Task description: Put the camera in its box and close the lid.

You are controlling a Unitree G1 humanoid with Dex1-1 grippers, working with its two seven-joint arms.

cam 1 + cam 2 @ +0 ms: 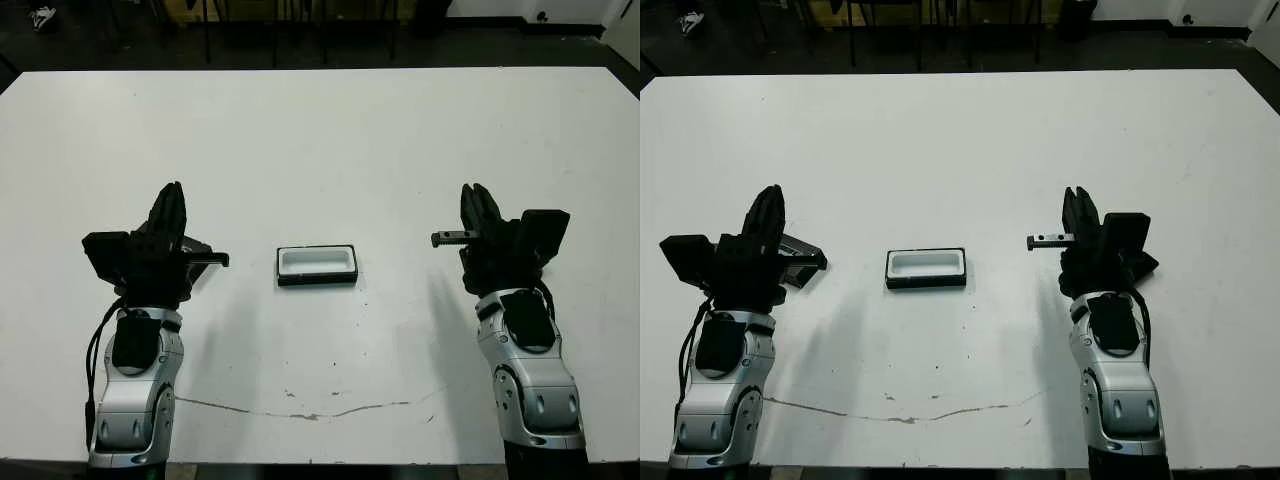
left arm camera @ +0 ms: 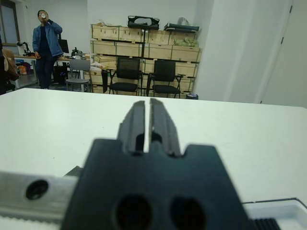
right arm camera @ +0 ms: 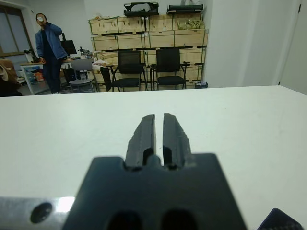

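The box [image 1: 317, 280] lies open on the worktop [image 1: 320, 150] between the two arms. It is off to the right of the left claw [image 1: 176, 190] and off to the left of the right claw [image 1: 476, 190]. It sits behind both sets of fingertips, about level with the claws' black bodies. Its long axis runs crosswise to the way both claws point, so each claw faces one of its short ends from the side. It is about midway between them, and neither arm is clearly nearer. Its white hollow faces up and looks empty. Both claws are narrow, their fingers drawn together to a thin slit in the wrist views, and neither holds anything. The camera and the lid cannot be made out with any certainty. A dark flat piece [image 1: 800, 255] shows just beside the left claw's body on the side towards the box. It may be part of the rig or one of the missing things; the pictures do not settle it. By my judgement the coming move depends on finding the camera first. Whichever claw fetches it will then have to swing inward and back towards the box, with the bar turned to match the box's long axis.
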